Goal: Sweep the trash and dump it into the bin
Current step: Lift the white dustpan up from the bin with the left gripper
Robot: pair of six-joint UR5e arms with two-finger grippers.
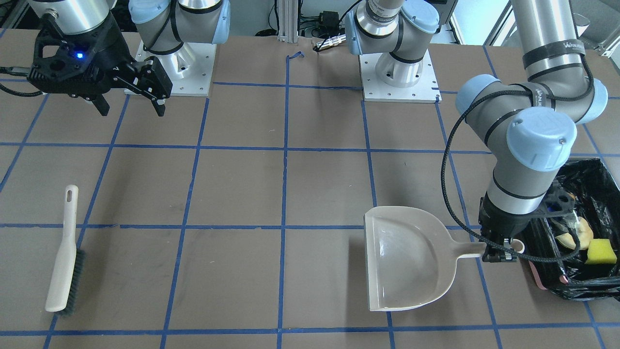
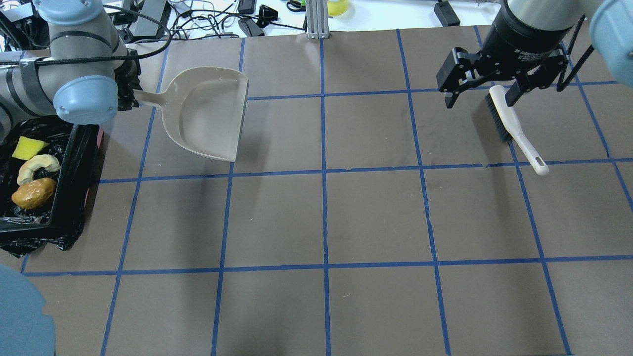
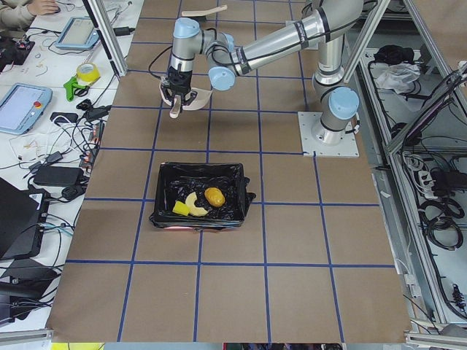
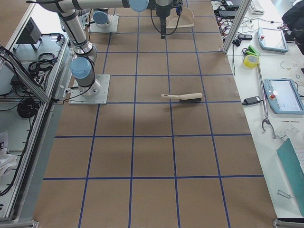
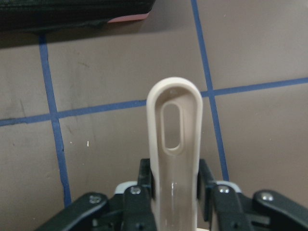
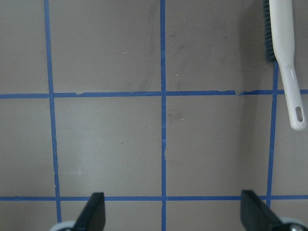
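All three pieces of trash lie inside the bin [image 2: 78,159], which is lined with black plastic: the yellow-and-green sponge [image 2: 27,147], the pale rind slice [image 2: 37,165] and the brown potato-like lump [image 2: 33,193]. In the front-facing view the sponge [image 1: 601,251] and rind [image 1: 576,237] show in the bin [image 1: 593,169]. The beige dustpan [image 1: 407,257] is held up above the table beside the bin. My left gripper [image 5: 175,179] is shut on its handle [image 5: 174,134]. High over the table, my right gripper [image 1: 131,104] is open and holds nothing.
The beige hand brush [image 1: 63,252] lies on the table on my right side, close under the right gripper [image 2: 482,96] in the overhead view. Cables and boxes line the far table edge [image 2: 247,24]. Blue tape divides the brown table into squares.
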